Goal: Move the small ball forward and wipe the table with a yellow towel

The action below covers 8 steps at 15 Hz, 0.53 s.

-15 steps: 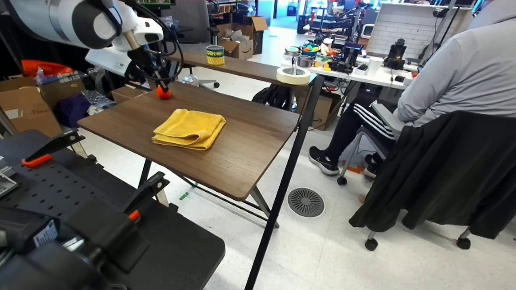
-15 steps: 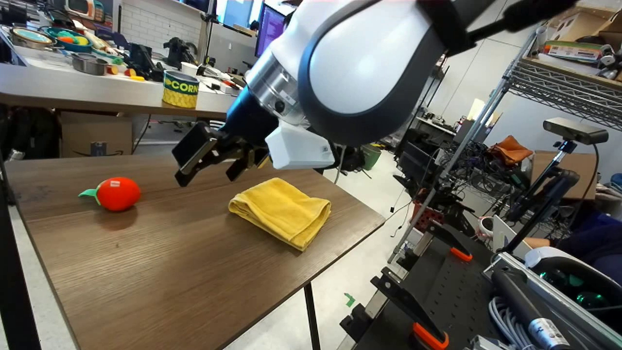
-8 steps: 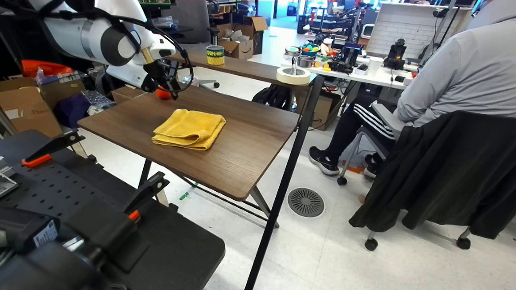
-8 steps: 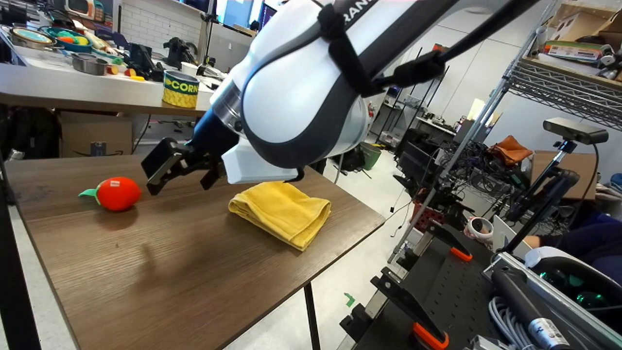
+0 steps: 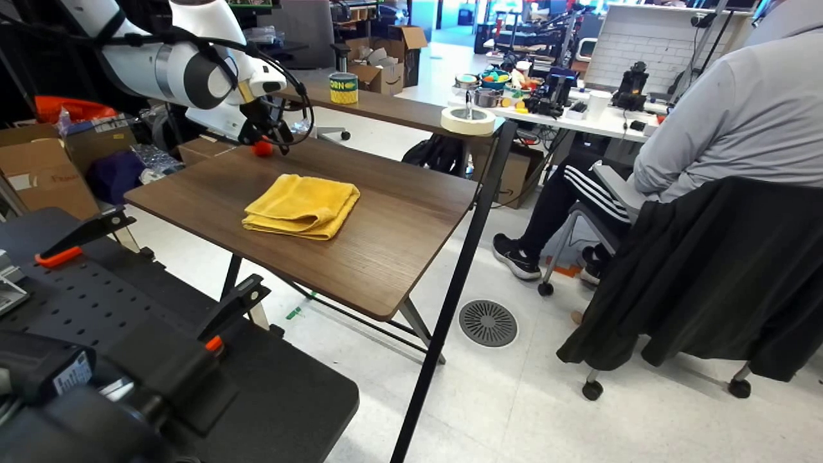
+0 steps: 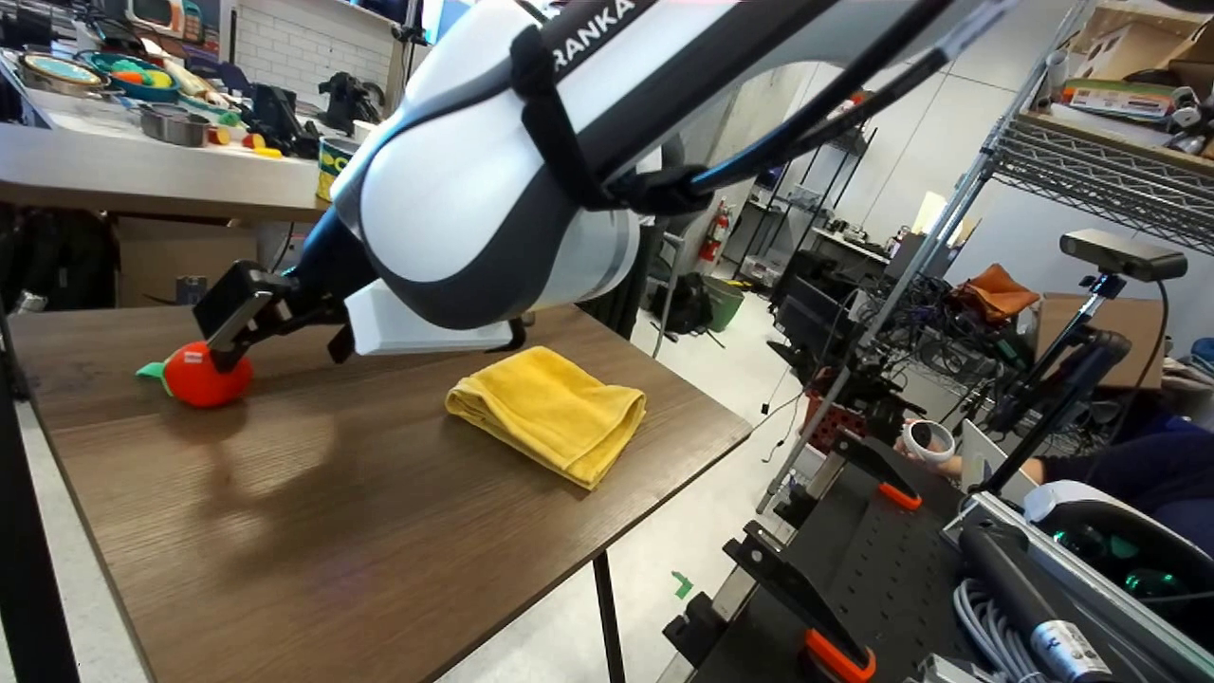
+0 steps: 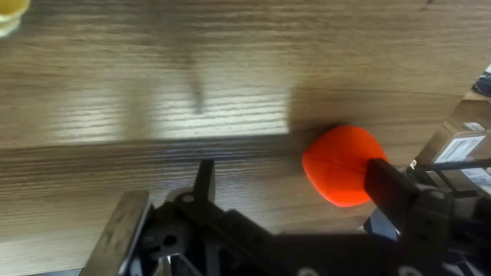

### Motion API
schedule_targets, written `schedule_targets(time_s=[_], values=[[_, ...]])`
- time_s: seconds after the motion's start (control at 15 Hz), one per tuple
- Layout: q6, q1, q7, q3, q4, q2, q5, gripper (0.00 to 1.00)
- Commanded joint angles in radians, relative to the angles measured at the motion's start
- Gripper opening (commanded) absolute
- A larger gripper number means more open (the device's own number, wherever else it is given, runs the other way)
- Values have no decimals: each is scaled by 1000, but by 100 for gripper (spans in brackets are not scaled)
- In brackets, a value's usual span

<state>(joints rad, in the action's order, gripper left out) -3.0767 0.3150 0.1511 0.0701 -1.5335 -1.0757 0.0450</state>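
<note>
— So, anything new on the worktop, or same as a second ago?

— Worktop's the same, it's the arm that moved. It's swung across, away from the towel, which hasn't budged: folded, nothing gripping it.

— And the claw?

— Spread wide, not pinching anything that I can see. One jaw now overlaps the side of the ball. Looks like contact, can't fully tell. But the ball's shifted a little in an exterior view, so I'd bet it just got nudged.

— That red one's the ball we want?

— It's the only ball I can spot on the worktop, lying near an edge, well apart from the towel, so I'm rolling with it. Looks soft and light, should slide or tumble easily. My read is the push forward is just getting going and the wipe hasn't begun. Might roll off that jaw if the push isn't centred, imo.

— lol yeah. Any containers?

— Background only. There's a bench, then an open carton with some pale stuff in it. On the bench, a bowl of orange, yellow and green bits, plus a pot, contents too small to make out. Last, a corn can up behind the worktop, partly hidden by the arm in an exterior view; no clue what's inside.
</note>
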Motion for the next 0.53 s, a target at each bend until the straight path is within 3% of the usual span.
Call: schedule_targets(time_s=[0.0, 0.47], values=[[48, 59, 39, -13, 119, -61, 18, 100], [78, 158, 122, -42, 232, -131, 24, 100]])
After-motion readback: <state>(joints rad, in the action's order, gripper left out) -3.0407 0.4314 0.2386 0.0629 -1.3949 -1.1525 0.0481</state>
